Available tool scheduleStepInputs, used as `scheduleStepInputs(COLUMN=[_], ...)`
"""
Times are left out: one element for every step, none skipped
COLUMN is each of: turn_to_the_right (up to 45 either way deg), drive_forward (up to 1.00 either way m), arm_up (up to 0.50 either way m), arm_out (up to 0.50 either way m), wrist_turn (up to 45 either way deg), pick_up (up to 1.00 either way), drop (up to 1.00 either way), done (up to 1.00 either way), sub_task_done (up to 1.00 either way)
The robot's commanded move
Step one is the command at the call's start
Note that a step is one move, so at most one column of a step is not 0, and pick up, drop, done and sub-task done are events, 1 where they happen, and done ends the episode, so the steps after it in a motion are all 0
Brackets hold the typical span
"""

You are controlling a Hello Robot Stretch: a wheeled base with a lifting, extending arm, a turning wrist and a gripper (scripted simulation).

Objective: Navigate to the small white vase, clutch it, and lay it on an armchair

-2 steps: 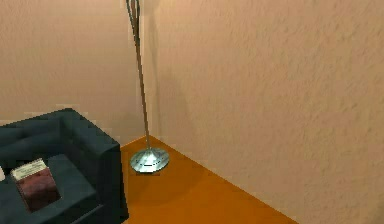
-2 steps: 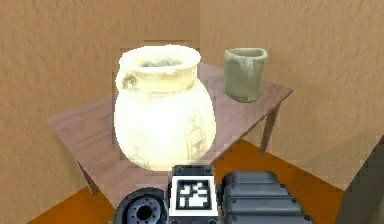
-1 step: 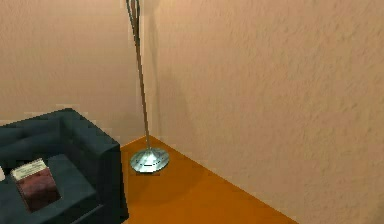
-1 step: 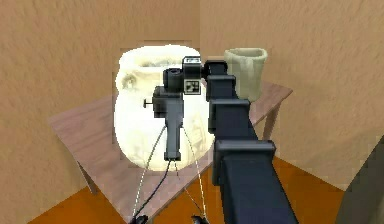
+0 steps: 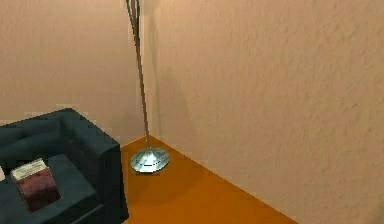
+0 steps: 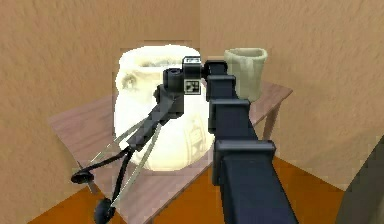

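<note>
A white, round-bodied vase (image 6: 145, 75) stands on a small wooden table (image 6: 85, 125) in the arm side view. The dark arm (image 6: 240, 150) rises from the bottom edge in front of it. The gripper (image 6: 93, 195) hangs down to the left, its thin fingers (image 6: 130, 150) crossing the vase's lower part and the table's front edge. It holds nothing. A dark blue armchair (image 5: 75, 145) sits at the forward view's lower left.
A pale greenish pot (image 6: 247, 68) stands at the table's back right corner, near the tan walls. On the armchair's seat lies a dark red box with a white top (image 5: 38, 182). A floor lamp with a metal base (image 5: 150, 158) stands in the corner on orange floor (image 5: 200, 195).
</note>
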Motion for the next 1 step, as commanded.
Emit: scheduleStepInputs(turn_to_the_right=[0.0], drive_forward=[0.0], arm_up=[0.0], arm_out=[0.0], wrist_turn=[45.0], pick_up=[0.0], drop=[0.0], done=[0.0], sub_task_done=[0.0])
